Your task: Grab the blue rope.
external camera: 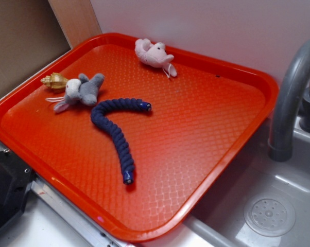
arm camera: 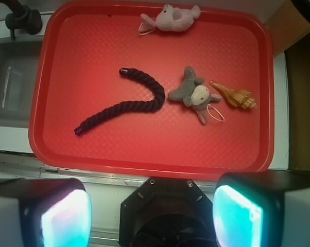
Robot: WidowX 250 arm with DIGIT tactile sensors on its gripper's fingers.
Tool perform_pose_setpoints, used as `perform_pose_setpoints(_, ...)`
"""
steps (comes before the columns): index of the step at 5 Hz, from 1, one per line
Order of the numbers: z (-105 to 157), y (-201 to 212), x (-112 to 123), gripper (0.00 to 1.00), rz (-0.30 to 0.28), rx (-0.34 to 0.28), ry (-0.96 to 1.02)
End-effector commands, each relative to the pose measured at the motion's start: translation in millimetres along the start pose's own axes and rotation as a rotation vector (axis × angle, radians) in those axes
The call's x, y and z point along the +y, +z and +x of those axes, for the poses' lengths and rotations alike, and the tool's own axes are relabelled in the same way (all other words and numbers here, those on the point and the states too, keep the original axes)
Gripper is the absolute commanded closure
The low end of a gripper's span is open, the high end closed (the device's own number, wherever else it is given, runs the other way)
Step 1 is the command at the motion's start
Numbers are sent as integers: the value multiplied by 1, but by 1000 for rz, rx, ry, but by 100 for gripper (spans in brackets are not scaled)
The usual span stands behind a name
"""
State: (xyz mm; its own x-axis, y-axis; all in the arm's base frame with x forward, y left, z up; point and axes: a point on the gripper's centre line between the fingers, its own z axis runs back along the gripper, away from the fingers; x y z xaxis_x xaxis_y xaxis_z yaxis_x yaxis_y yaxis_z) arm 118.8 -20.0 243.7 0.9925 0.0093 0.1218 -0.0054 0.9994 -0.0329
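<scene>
**Claw wide open, rope just lying on the tray**

Wrist view: the gripper hangs spread wide, its glowing teal pads empty and touching nothing, back off the tray's 6 o'clock edge. The red plastic tray holds the thick navy twisted rope around centre, curved, a grey plush toy touching it at 3 o'clock, a golden seashell beyond, and a pink plush toy at 12
</scene>
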Motion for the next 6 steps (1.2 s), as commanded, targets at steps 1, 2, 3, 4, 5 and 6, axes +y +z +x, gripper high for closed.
perform_pose_setpoints(1, 0, 0, 0, 0, 0, 0, 0)
perform_pose_setpoints(2, 9, -7, 0, 0, 32, -5, 248)
perform_pose_setpoints(3, 22, -25, -4, 0, 33, -53, 477)
perform_pose_setpoints(4, 32, -50, -14, 0, 46, -101, 608)
perform_pose_setpoints(5, 44, -79, -20, 0, -1, -128, 656)
perform_pose_setpoints(6, 56, -101, -23, 0, -39, -135, 685)
